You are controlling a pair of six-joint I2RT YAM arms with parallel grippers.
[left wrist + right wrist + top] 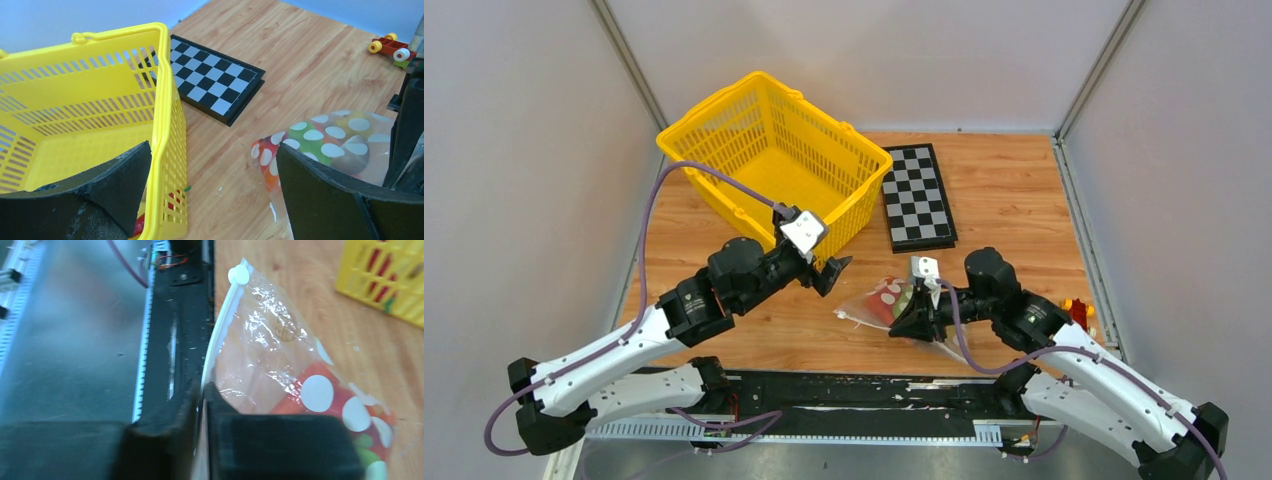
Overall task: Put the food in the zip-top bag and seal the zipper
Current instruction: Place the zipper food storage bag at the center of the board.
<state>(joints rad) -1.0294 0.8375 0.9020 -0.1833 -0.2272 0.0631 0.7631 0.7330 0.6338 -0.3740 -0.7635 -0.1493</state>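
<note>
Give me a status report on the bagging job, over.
Left gripper open, off the bag. Right gripper shut on zipper. Food inside zip-top bag. Yellow basket close beside left gripper.

The basket (764, 150) fills the desk's (1014, 190) far left. Just right of the basket the flat chessboard (917, 197) lies low, and beyond it bare wood runs to the wall. Near-right of the basket, the bag (876, 298), the right pincer (914, 325) pinched on its zipper (221, 325) and the wide-spread left pincer (829, 272) crowd the passage. The left arm (724, 285) bars the basket's near side.
</note>
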